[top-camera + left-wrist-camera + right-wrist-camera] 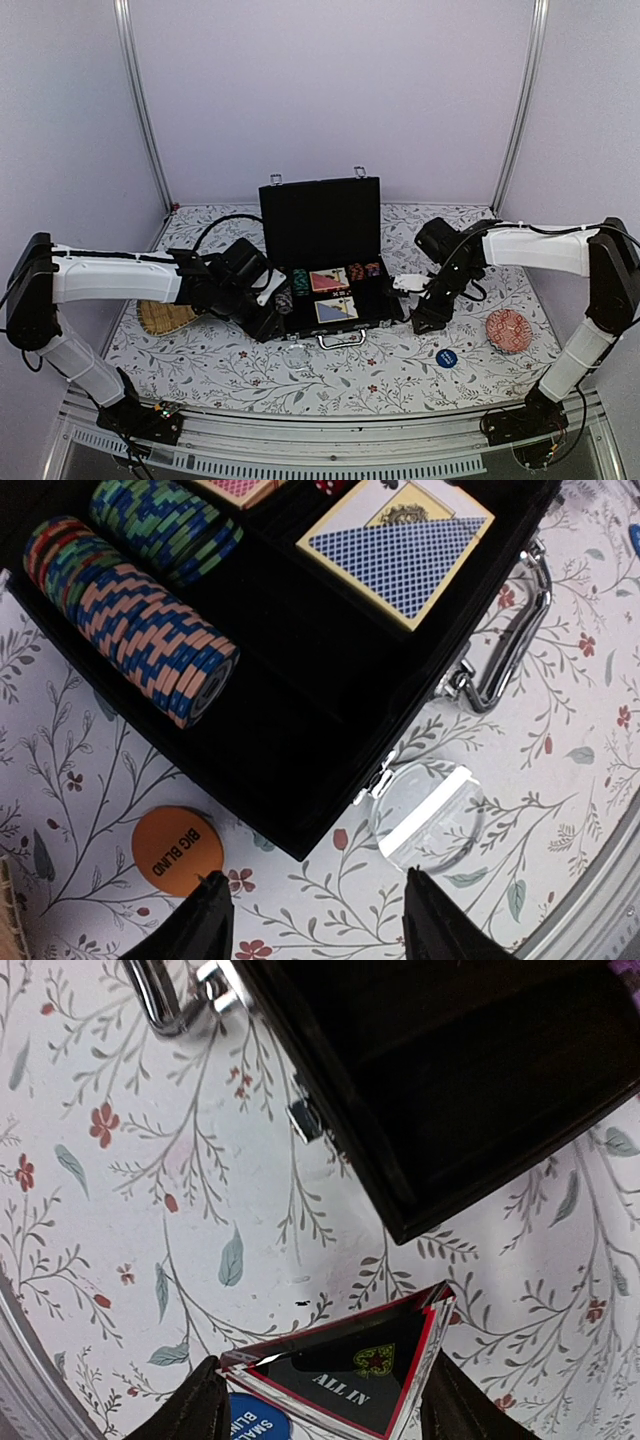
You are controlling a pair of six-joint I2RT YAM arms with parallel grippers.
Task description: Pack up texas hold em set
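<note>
The black poker case (320,225) is sitting open at the middle of the counter. Its lid is standing upright toward the far edge and its silver handle (500,640) is facing the near edge. Inside, poker chips (140,630) are lying on edge in rows along the left side. A blue-backed card deck (400,555) and a red-backed card deck (240,488) are resting in the compartments beside them.

The left gripper (320,920) is hovering just off the case's front left corner, fingers spread apart and holding nothing. An orange BIG BLIND disc (178,850) is lying flat on the floral cloth just beside one fingertip. A clear round disc (428,815) is lying close to the case's front wall, near a latch (375,780).

The right gripper (320,1380) is hanging by the case's front right corner, its fingers pinching a triangular ALL IN plaque (350,1370) between them. A blue SMALL BLIND disc (258,1422) is lying on the cloth below it, toward the near edge.

A woven straw tray (165,316) is sitting toward the left edge, and a red patterned bowl (508,330) toward the right edge.
</note>
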